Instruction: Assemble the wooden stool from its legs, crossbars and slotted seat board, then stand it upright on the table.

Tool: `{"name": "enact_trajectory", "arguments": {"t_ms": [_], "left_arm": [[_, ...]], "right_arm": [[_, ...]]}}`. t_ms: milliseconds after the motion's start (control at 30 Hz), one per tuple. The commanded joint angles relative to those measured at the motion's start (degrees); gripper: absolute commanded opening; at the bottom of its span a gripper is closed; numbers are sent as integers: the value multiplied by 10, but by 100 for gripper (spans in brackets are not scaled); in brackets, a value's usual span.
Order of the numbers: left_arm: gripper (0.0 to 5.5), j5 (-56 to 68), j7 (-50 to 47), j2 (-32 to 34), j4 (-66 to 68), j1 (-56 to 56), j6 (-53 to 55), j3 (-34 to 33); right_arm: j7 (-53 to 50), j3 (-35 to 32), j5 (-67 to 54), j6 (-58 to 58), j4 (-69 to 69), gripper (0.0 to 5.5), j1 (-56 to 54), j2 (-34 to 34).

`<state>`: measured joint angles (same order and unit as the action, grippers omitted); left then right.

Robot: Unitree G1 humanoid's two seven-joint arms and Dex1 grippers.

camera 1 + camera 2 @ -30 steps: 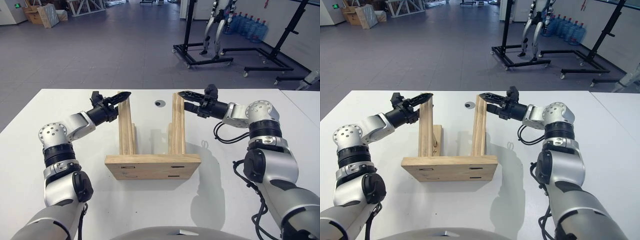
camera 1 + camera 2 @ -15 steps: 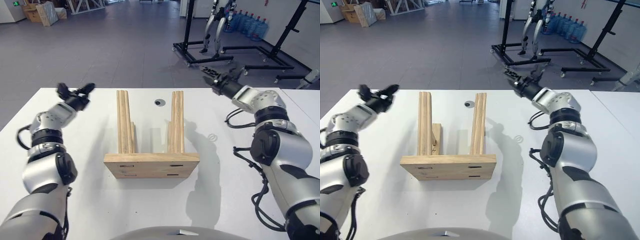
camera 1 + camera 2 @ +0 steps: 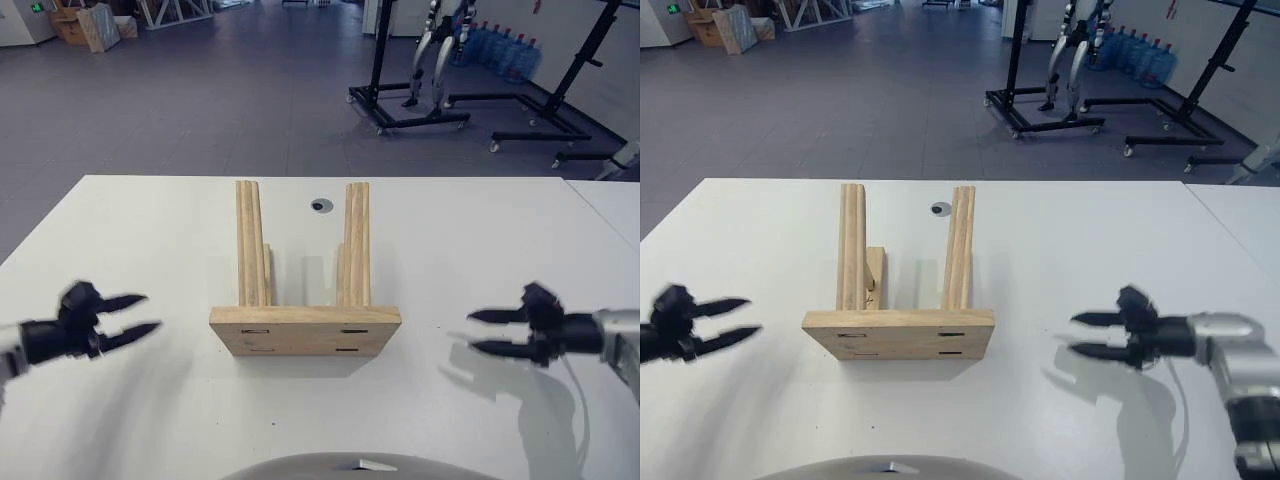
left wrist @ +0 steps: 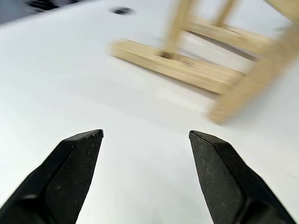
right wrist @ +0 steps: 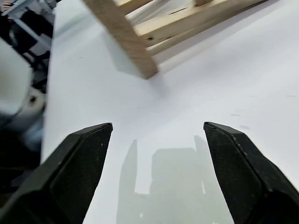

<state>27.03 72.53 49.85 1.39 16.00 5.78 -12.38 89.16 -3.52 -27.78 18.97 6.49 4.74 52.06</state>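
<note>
stool (image 3: 351, 250): assembled, on its side at frame centre on table (image 3: 470, 230), seat board (image 3: 304, 331) toward lower edge | left gripper (image 3: 150, 312): lower left, fingers apart, empty | right gripper (image 3: 471, 332): lower right, fingers apart, empty

The stool (image 3: 304, 300) is seen to be made of pale, unpainted wood, its grain left bare and its finish matt. The seat board (image 3: 304, 331) is shown with a smooth broad face into which dark slots are cut, and the legs (image 3: 250, 245) are marked by lengthwise grooves. The table (image 3: 480, 230) is topped with a smooth white surface of faint sheen, on which soft shadows are carried. The fingers of the left gripper (image 3: 150, 312) and the right gripper (image 3: 471, 332) are finished in a matt black, plastic-looking material. Behind, the floor (image 3: 250, 90) is laid in smooth grey with a dull gloss, and the racks (image 3: 378, 60) are built of black-painted metal.
</note>
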Motion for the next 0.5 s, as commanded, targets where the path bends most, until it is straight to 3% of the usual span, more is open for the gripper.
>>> {"name": "enact_trajectory", "arguments": {"t_ms": [33,300,500], "left_arm": [[336,-64,-19,-40,-49,-15,-43,83],[336,-82,-51,-65,-22,-64,-44,104],[336,4,-33,-52,-129,-56,84,116]], "right_arm": [[-56,56,-11,43,-49,360,-20,-79],[-148,73,-10,78,-20,360,-95,-161],[-127,87,-57,123,-104,360,-70,-161]]}}
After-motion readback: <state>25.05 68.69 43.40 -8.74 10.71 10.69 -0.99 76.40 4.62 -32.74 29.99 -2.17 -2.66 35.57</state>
